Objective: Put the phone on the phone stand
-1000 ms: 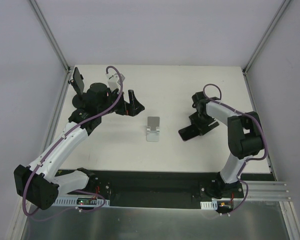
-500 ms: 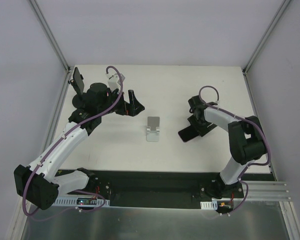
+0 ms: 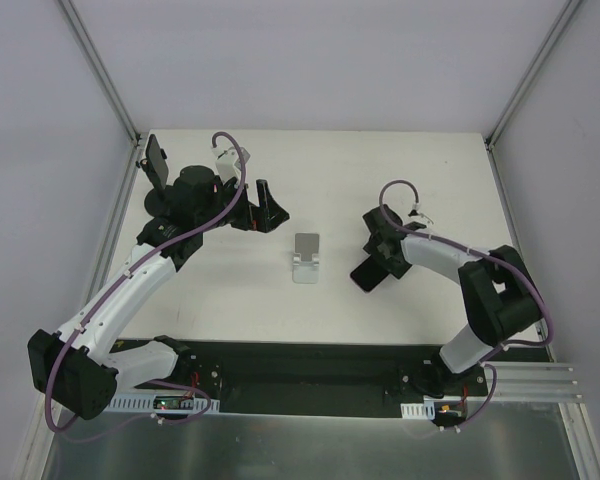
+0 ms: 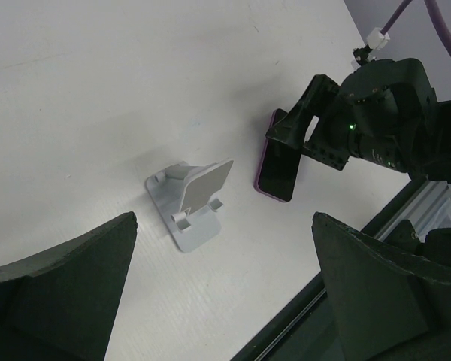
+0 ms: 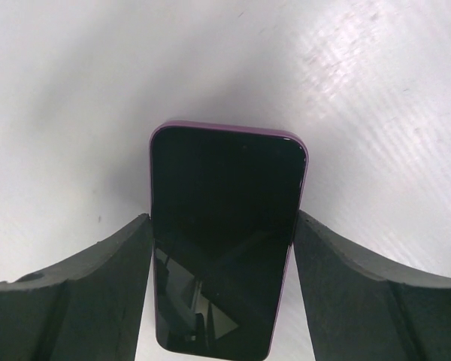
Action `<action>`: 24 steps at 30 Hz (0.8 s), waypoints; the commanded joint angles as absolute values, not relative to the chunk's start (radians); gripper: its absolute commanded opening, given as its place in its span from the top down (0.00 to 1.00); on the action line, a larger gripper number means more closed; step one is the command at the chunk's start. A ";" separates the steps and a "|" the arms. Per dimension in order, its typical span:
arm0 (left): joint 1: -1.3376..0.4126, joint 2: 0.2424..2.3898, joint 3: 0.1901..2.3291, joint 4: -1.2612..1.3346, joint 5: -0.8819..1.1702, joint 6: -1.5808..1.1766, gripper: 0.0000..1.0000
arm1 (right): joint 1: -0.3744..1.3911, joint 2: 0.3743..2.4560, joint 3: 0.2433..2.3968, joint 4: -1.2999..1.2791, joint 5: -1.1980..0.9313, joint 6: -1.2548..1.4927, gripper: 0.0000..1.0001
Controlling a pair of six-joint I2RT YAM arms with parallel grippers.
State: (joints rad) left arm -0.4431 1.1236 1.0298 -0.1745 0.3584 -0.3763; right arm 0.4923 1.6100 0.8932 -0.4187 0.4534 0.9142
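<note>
The phone (image 3: pixel 365 275) is black-screened with a purple rim. My right gripper (image 3: pixel 376 262) is shut on it, one finger on each long side, seen close in the right wrist view (image 5: pixel 225 226). It holds the phone low over the white table, right of the stand. The grey phone stand (image 3: pixel 305 258) sits mid-table with its backrest raised and nothing on it. In the left wrist view the stand (image 4: pixel 192 203) lies left of the phone (image 4: pixel 278 171). My left gripper (image 3: pixel 260 208) is open and empty, behind and left of the stand.
A small black upright object (image 3: pixel 156 160) stands at the table's far left corner. Metal frame posts (image 3: pixel 105 75) run along both sides. A black strip (image 3: pixel 300 365) holding the arm bases borders the near edge.
My right gripper has moved left toward the stand with the phone in it, and the phone has turned more end-on. The left arm and the stand have not moved.
</note>
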 commanded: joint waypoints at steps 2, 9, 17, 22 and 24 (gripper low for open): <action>-0.433 1.114 1.055 -0.169 0.362 -0.368 0.01 | 0.569 1.589 0.859 -0.362 0.423 0.822 0.99; -0.431 1.120 1.055 -0.169 0.356 -0.365 0.01 | 0.636 1.528 0.804 -0.258 0.495 0.701 0.99; -0.431 1.111 1.052 -0.167 0.345 -0.359 0.01 | 0.745 1.459 0.773 -0.167 0.650 0.637 0.99; -0.433 1.112 1.051 -0.169 0.325 -0.354 0.01 | 0.746 1.462 0.816 -0.202 0.605 0.615 0.97; -0.431 1.114 1.054 -0.167 0.348 -0.359 0.01 | 0.747 1.465 0.845 -0.267 0.588 0.614 0.79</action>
State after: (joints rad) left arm -0.4431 1.1236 1.0298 -0.1749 0.3470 -0.3748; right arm 0.7460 1.4857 0.7799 -0.2028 0.5835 0.6415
